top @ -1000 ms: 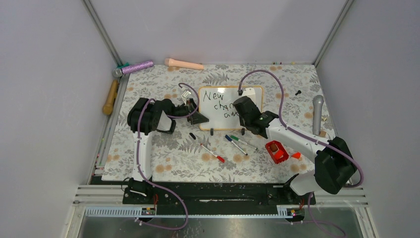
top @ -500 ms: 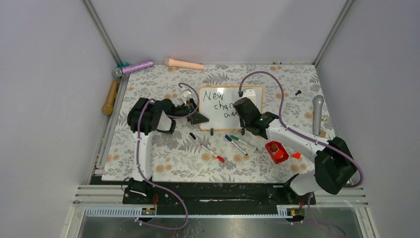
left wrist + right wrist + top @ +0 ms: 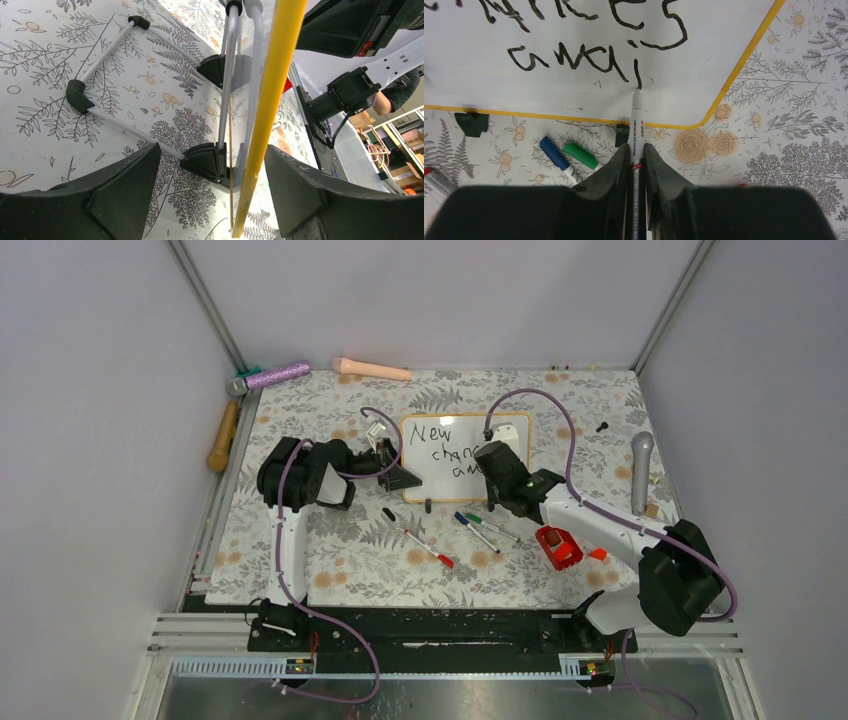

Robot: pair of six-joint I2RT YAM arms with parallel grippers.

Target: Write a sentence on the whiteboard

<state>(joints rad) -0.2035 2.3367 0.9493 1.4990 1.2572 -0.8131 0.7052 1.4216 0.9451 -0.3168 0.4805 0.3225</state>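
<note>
plainly, the right claw (image 3: 636, 149) was clamped on a slim white marker (image 3: 636, 112), its two dark fingers closed tight around the barrel. the marker's black tip touched the whiteboard (image 3: 549, 97) near the bottom edge, just under the last stroke of the sentence (image 3: 574, 60). that claw sat just below the whiteboard's lower frame and pointed up at it.

the whiteboard was glossy and white, with a thin yellowish wood frame, a rounded corner and small black feet (image 3: 471, 124) under its lower edge. the sentence was uneven black handwriting in three short lines; from above, "new" and the starts of the two lower lines showed, and the right arm hid the rest.

the left claw (image 3: 212, 150) was at the whiteboard's left edge with its jaws apart. the frame's edge (image 3: 270, 100) ran between them, with a gap showing on either side. behind the whiteboard stood a grey wire stand (image 3: 125, 132) with black plastic ends.

just below the whiteboard, a blue-capped pen (image 3: 553, 151) and a green-capped pen (image 3: 580, 155) lay side by side on the flower-printed cloth (image 3: 784, 125)
</note>
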